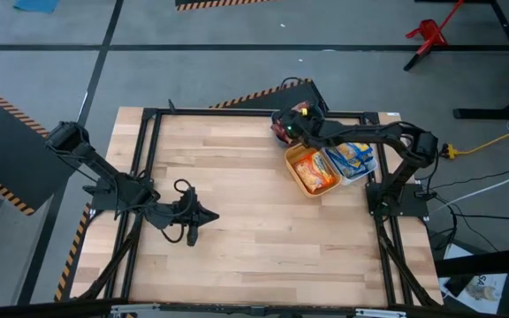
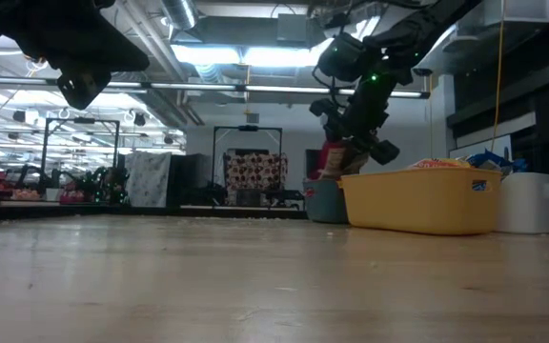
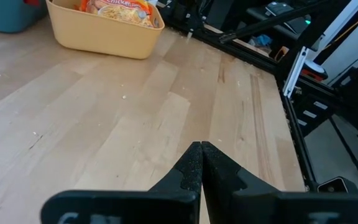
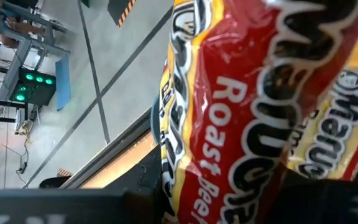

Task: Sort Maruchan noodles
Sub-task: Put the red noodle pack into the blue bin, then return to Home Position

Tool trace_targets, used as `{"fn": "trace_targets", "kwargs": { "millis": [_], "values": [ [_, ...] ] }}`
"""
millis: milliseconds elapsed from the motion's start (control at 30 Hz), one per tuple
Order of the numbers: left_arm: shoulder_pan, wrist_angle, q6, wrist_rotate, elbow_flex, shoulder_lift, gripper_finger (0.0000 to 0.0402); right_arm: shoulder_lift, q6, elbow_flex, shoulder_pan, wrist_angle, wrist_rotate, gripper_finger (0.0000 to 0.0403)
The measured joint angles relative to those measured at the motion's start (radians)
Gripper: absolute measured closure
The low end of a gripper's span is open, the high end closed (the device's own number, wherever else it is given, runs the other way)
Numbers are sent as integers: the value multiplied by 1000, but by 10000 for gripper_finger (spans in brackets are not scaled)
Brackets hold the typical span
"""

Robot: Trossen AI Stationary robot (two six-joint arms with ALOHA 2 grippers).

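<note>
The left gripper (image 1: 193,231) is hanging over the near-left part of the table (image 1: 237,194), and only its own wrist view is showing the two fingers (image 3: 191,168) pressed together on nothing.

Farther back, the yellow bin (image 1: 312,172) is sitting on the right side with orange packets (image 1: 315,168) lying in it — the left wrist view is catching "Chicken" on one (image 3: 120,6). Just beside it, the white bin (image 1: 369,163) is holding blue-and-yellow packets (image 1: 353,157), though the low view is showing only its wall (image 2: 532,202) and some blue above the rim.

At the far edge, the right gripper (image 1: 292,126) is hanging over the teal bin (image 2: 324,202), gripping a dark red packet (image 4: 253,99). From above the packet is a small smear half hidden by the arm; the right wrist view is filling with it, reading "Roast Bee", the rest cut off. The fingertips themselves are hidden behind the wrapper.
</note>
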Motion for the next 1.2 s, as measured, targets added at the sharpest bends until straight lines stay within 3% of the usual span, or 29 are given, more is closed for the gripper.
{"fn": "trace_targets", "kwargs": {
  "millis": [167, 433, 600, 1200],
  "values": [
    [0, 0, 0, 2, 0, 0, 401, -5, -32, 0, -11, 3, -12, 271],
    [0, 0, 0, 2, 0, 0, 401, -5, -94, 0, -11, 0, -11, 179],
    [0, 0, 0, 2, 0, 0, 401, -16, -114, 2, -8, -1, -43, 144],
    [0, 8, 18, -13, 0, 0, 401, -186, -173, 2, 34, -336, -75, 134]
  ]
}}
